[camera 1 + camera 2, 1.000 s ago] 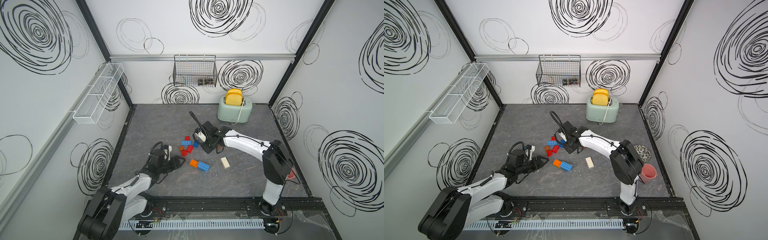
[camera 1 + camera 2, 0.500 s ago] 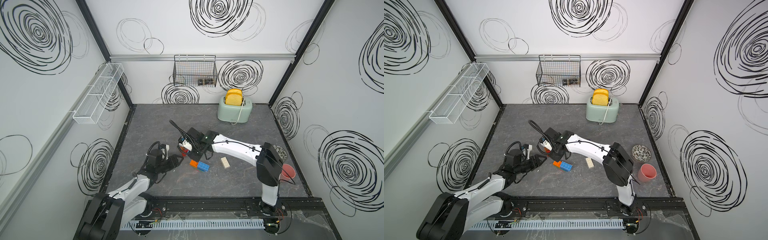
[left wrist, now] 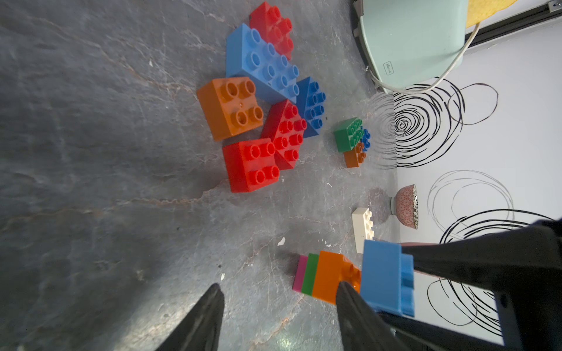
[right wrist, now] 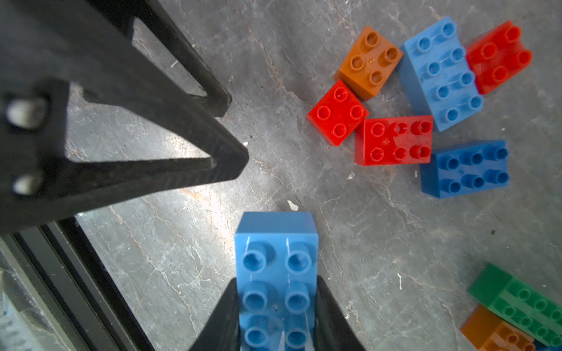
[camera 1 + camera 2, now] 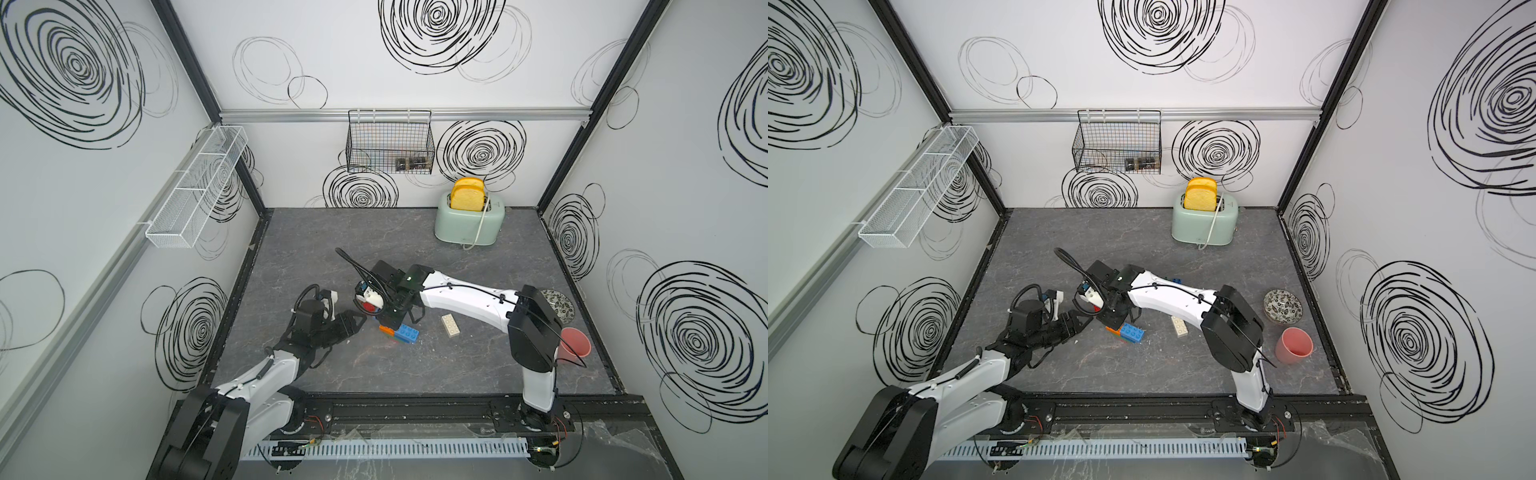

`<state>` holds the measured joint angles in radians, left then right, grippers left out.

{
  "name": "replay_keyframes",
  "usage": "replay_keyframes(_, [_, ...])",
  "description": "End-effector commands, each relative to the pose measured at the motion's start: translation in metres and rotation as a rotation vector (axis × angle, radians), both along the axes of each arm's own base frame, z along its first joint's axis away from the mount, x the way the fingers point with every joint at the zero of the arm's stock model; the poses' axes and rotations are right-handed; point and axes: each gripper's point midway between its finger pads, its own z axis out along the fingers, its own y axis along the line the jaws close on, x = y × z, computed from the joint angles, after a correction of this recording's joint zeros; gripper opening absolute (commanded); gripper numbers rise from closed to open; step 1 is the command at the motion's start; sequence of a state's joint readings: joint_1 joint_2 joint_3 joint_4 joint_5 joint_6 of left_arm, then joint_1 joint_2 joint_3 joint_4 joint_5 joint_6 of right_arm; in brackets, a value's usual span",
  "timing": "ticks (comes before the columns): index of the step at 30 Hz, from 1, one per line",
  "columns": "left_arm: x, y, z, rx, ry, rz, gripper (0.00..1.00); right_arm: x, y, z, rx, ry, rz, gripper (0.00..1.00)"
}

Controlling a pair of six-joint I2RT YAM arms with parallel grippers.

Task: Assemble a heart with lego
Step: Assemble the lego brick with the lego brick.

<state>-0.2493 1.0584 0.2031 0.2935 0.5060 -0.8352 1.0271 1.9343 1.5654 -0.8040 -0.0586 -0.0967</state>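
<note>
My right gripper is shut on a light blue two-by-four brick, studs facing its camera. In both top views it hovers at a small orange, green and blue stack on the grey floor. The left wrist view shows the held blue brick right beside the orange, green and pink stack. My left gripper is open and holds nothing; it sits just left of the stack. A loose cluster of red, blue and orange bricks lies beyond.
A cream brick lies right of the stack. A patterned bowl and a pink cup stand near the right wall. A mint toaster stands at the back. A green, blue and orange group lies farther off.
The right arm has swung left and forward from the brick cluster to the small stack, its gripper staying shut. The left gripper has barely moved.
</note>
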Motion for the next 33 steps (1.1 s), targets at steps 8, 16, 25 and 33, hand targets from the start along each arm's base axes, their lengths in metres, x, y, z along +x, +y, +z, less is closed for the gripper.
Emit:
replay_keyframes(8, [0.003,-0.001,0.004,-0.026,-0.025,0.002,0.63,-0.011,-0.011,-0.017,-0.055,0.038,0.028,0.31])
replay_keyframes(16, [0.003,-0.002,0.003,-0.027,-0.023,0.000,0.63,-0.013,-0.015,-0.023,-0.075,0.032,0.019,0.32])
replay_keyframes(25, [0.003,-0.003,0.001,-0.027,-0.021,-0.003,0.63,-0.022,-0.018,-0.031,-0.106,0.023,0.038,0.32])
replay_keyframes(33, [0.003,-0.003,0.001,-0.025,-0.021,-0.003,0.63,-0.019,-0.036,-0.045,-0.185,-0.017,0.026,0.31])
